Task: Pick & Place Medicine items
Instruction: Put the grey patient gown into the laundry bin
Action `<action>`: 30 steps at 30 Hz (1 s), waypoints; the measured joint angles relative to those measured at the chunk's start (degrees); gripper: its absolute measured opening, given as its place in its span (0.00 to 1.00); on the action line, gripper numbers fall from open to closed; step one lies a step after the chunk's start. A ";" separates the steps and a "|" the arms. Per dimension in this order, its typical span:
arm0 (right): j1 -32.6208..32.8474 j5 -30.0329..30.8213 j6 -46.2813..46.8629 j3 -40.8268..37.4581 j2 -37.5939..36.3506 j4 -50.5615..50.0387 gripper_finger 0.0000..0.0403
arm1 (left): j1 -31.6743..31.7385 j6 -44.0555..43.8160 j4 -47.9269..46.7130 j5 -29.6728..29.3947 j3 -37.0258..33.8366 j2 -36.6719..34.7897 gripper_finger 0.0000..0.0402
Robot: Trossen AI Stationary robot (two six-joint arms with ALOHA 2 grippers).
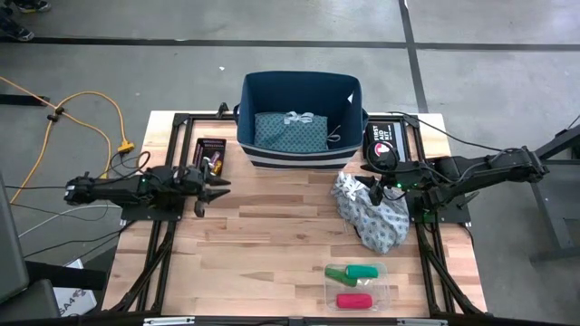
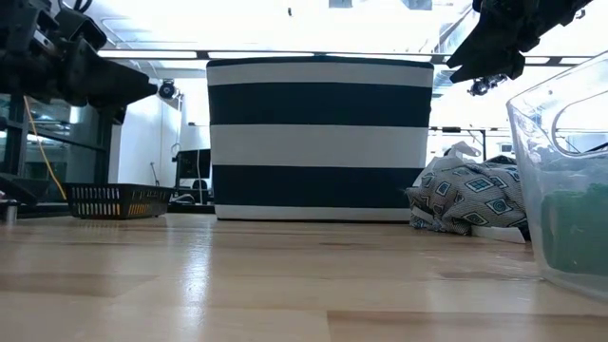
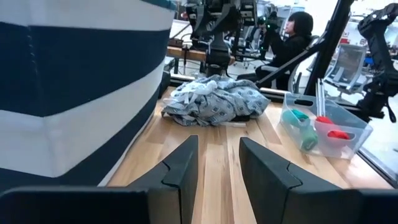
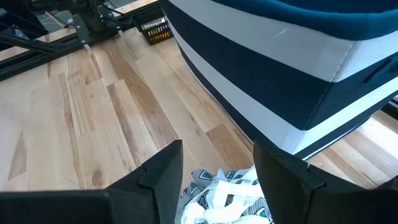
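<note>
First aid pouch (image 1: pixel 381 145) lettering legible, left end effector (image 1: pixel 214 187) open over bare counter (image 1: pixel 272 235), right end effector (image 1: pixel 373 192) open above patterned cloth (image 1: pixel 372 215), green tubes (image 1: pixel 355 271) in clear tray (image 1: pixel 387 292).

A robotics lab is showing here: more dark robot arms on frames (image 3: pixel 217 25) are standing upper centre, a seated person (image 3: pixel 292 37) working beside them.

grey concrete floor (image 1: pixel 109 27), orange cable (image 1: pixel 91 100), bright ceiling lights (image 2: pixel 285 14)
</note>
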 joint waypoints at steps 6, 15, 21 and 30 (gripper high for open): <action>0.01 -0.02 0.00 0.00 0.00 0.01 0.46 | 0.56 0.15 -0.12 0.57 -0.02 -0.04 0.28; 0.00 0.00 0.00 0.00 -0.01 0.00 0.46 | 0.54 1.44 -0.43 2.05 -0.02 0.07 0.28; 0.01 0.00 0.00 0.00 0.00 0.00 0.46 | 0.53 0.63 -0.35 2.24 -0.04 0.07 0.28; 0.00 -0.01 0.00 0.00 0.00 0.01 0.46 | 0.53 1.02 -0.22 2.22 -0.04 0.07 0.28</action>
